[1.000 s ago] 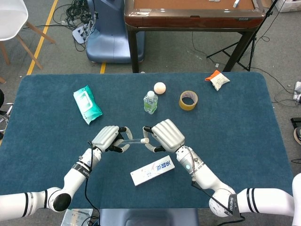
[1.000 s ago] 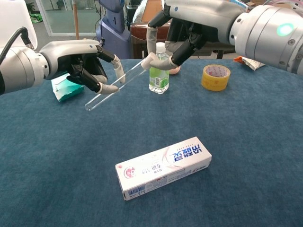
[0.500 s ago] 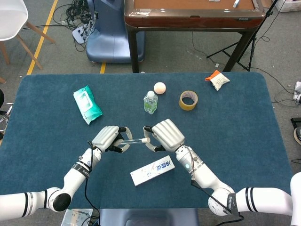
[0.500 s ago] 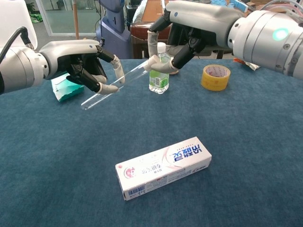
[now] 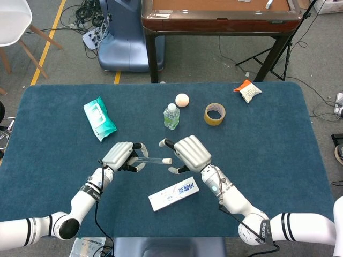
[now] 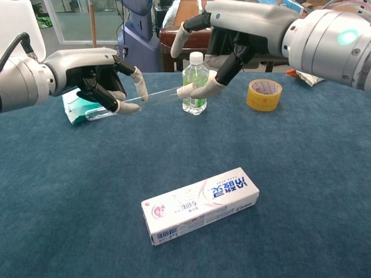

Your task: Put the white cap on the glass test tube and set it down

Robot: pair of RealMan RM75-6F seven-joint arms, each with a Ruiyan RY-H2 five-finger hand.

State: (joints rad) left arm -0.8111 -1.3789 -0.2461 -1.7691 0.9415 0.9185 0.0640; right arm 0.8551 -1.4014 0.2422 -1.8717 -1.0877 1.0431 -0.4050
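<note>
My left hand (image 5: pixel 120 156) pinches the glass test tube (image 5: pixel 153 159) near its middle and holds it almost level above the blue table. The white cap (image 5: pixel 166 160) sits on the tube's right end. My right hand (image 5: pixel 190 152) is just right of the cap, fingers spread and index finger lifted away. The chest view shows the tube (image 6: pixel 156 97) slanting slightly up to the right from my left hand (image 6: pixel 98 81) to the cap (image 6: pixel 185 90). One fingertip (image 6: pixel 204 91) of my right hand (image 6: pixel 232 40) lies right beside the cap; whether they touch is unclear.
A toothpaste box (image 5: pixel 173 193) lies on the table below the hands. Behind them stand a small green-labelled bottle (image 5: pixel 171 116), a tape roll (image 5: pixel 214 114) and a pale ball (image 5: pixel 182 99). A green wipes pack (image 5: pixel 99 118) lies far left, a snack packet (image 5: pixel 247 90) far right.
My right hand has spread its fingers and lifted its index finger off the cap, which stays on the tube. The tube has swung from a steep slant to nearly level in my left hand.
</note>
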